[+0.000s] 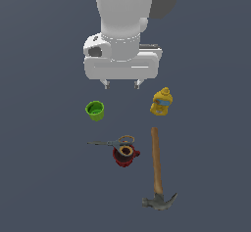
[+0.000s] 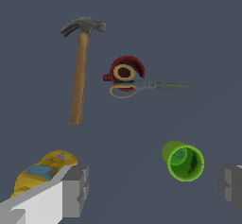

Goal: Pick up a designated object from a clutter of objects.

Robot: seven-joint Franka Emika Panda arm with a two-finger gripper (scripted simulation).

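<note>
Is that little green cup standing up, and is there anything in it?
Upright and empty: the green cup stands with its rim up, and the wrist view shows its bare inside.

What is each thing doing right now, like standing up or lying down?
green cup: upright, open end up, not held
yellow bottle: standing upright
scissors: lying shut, handles over the mug
red mug: upright
hammer: lying flat
pincer: open, holding nothing

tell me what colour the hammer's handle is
Light brown wood on the hammer, clearest in the wrist view.
</note>
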